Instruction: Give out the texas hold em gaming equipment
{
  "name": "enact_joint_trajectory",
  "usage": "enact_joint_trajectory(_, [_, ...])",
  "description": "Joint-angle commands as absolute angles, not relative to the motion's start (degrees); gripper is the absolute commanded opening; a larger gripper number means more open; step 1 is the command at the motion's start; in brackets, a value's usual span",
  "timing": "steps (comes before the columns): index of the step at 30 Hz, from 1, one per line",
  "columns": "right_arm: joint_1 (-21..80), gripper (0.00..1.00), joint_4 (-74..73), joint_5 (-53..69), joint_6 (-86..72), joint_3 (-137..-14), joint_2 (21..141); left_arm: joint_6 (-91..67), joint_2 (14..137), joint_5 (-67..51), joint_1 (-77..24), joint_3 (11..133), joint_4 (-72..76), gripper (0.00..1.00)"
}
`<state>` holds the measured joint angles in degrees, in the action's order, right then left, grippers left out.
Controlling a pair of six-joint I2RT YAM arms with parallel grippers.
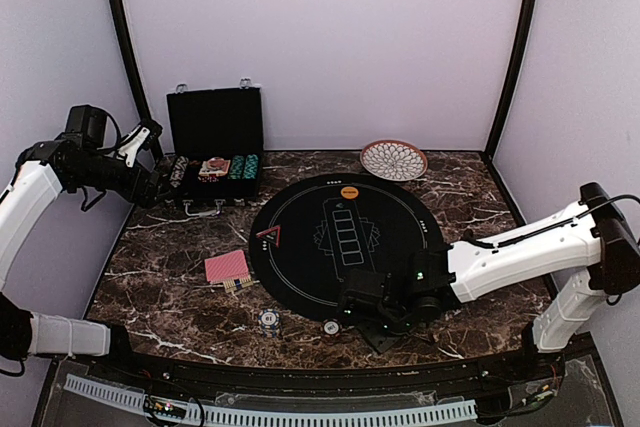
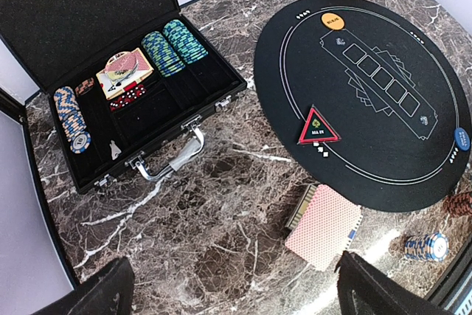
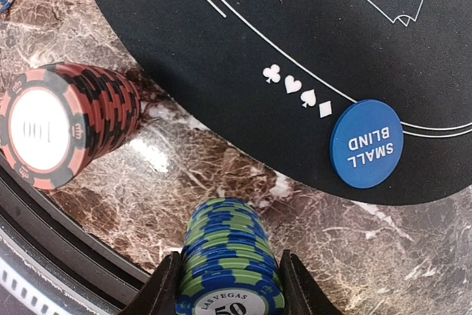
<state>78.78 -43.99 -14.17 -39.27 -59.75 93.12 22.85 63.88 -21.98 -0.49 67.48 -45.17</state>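
My right gripper (image 3: 228, 279) is shut on a stack of green-and-blue poker chips (image 3: 228, 252), held low over the marble just off the black mat's near edge; it also shows in the top view (image 1: 378, 325). A blue "small blind" button (image 3: 366, 143) lies on the mat's rim beside it. A red-and-black chip stack (image 3: 66, 123) stands to its left. My left gripper (image 2: 236, 296) is open and empty, high above the marble near the case (image 1: 160, 182). A red-backed card deck (image 2: 324, 225), a red triangle marker (image 2: 318, 127) and an orange button (image 2: 335, 21) lie below.
The black hinged case (image 2: 44, 5) stands open at the back left, holding chip stacks (image 2: 173, 46) and cards (image 2: 125, 71). A blue-and-white chip stack (image 1: 269, 321) stands near the front edge. The patterned plate (image 1: 393, 159) sits behind the round mat (image 1: 300, 277).
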Motion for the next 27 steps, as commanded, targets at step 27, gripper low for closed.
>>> enact_joint_trajectory(27, [64.76, 0.00, -50.76, -17.73, -32.39, -79.93, 94.86, 22.77, 62.79, -22.87, -0.18, 68.89, -46.43, 0.99])
